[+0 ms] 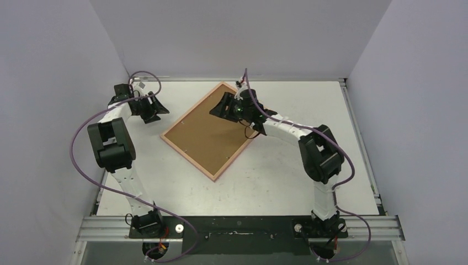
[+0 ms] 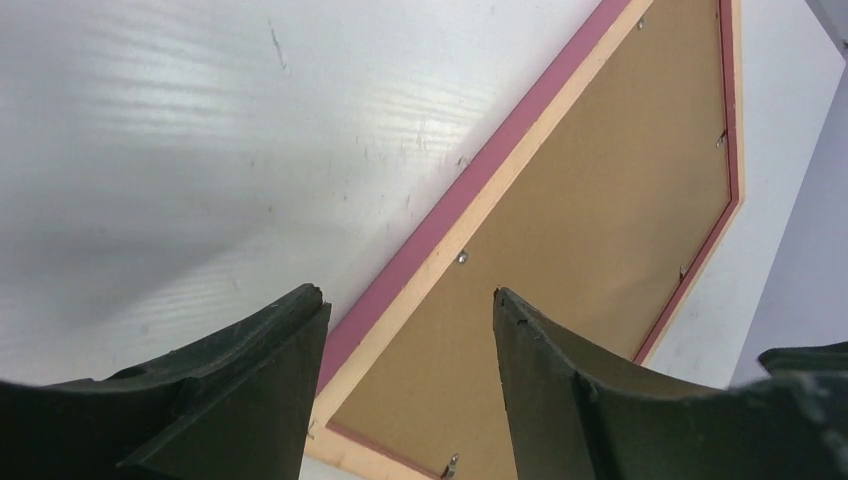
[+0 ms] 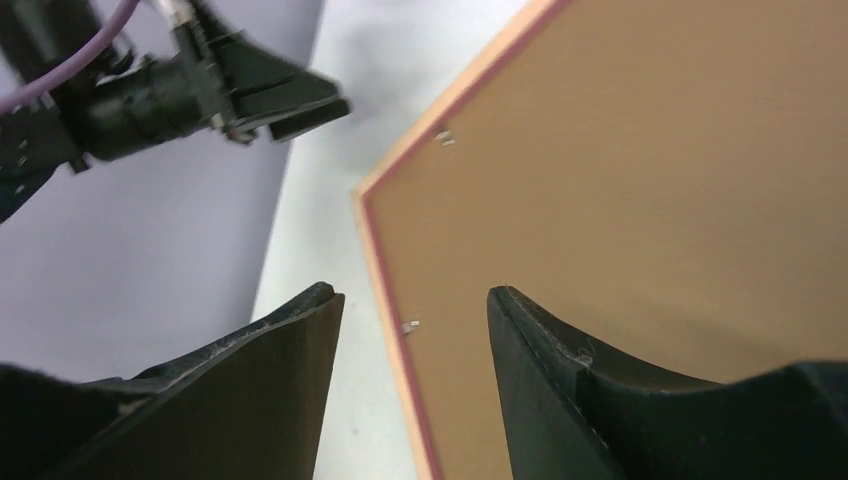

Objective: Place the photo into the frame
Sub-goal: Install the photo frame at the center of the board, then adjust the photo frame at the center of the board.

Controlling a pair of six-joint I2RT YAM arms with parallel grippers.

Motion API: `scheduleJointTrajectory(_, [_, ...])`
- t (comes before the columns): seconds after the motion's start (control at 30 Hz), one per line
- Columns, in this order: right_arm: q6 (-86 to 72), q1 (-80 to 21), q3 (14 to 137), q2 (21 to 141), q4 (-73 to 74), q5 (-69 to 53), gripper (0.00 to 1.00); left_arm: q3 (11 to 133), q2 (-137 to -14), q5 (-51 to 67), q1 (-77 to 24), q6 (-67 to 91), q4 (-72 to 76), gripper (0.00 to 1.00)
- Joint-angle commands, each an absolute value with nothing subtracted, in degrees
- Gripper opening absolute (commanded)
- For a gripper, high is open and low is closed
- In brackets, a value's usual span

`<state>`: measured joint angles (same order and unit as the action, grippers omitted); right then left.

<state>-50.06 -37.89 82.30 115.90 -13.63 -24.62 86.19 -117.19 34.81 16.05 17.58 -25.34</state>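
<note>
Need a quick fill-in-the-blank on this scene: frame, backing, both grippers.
1. The frame lies with its ___ side up.
2. The backing panel filling it is ___ in colour.
3. The left gripper and right gripper each hold ___.
4. The jaws of both stand ___.
Missing words: back; brown; nothing; open.

Own parts: two arms, left arm (image 1: 113, 144) and right arm (image 1: 320, 154). Two grippers, left gripper (image 2: 410, 300) and right gripper (image 3: 415, 295). Two fingers (image 2: 250, 380) on each, four in all. One table (image 1: 287, 187). One frame (image 2: 420, 258). One brown backing panel (image 1: 207, 135). Of small metal tabs (image 2: 462, 257) I count five from my left wrist, two from my right; full total unclear.
</note>
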Motion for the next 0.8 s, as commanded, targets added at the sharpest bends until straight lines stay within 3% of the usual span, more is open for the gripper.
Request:
scheduleJointTrajectory(0.0, [-45.64, -34.34, 80.79, 108.09, 4.77, -11.74, 0.57, 91.54, -120.59, 37.81, 13.65, 15.48, -27.28, 0.60])
scheduleJointTrajectory(0.13, [-44.85, -30.41, 80.15, 104.18, 18.19, -2.49, 0.63, 93.39, -122.67, 37.88, 10.92, 16.10, -26.62, 0.60])
scheduleJointTrajectory(0.33, [-41.41, -28.34, 82.07, 103.91, 27.25, -1.27, 0.70, 91.98, -124.19, 35.69, 7.24, 18.18, -21.34, 0.60])
scheduleJointTrajectory(0.57, [-40.47, -28.11, 84.46, 106.91, 32.75, -1.45, 0.71, 87.42, -123.63, 35.11, 5.09, 19.45, -18.58, 0.57])
scheduleJointTrajectory(0.77, [-39.46, -27.96, 85.62, 105.78, 35.21, 1.64, 0.70, 75.54, -117.29, 36.18, 2.02, 22.61, -12.46, 0.53])
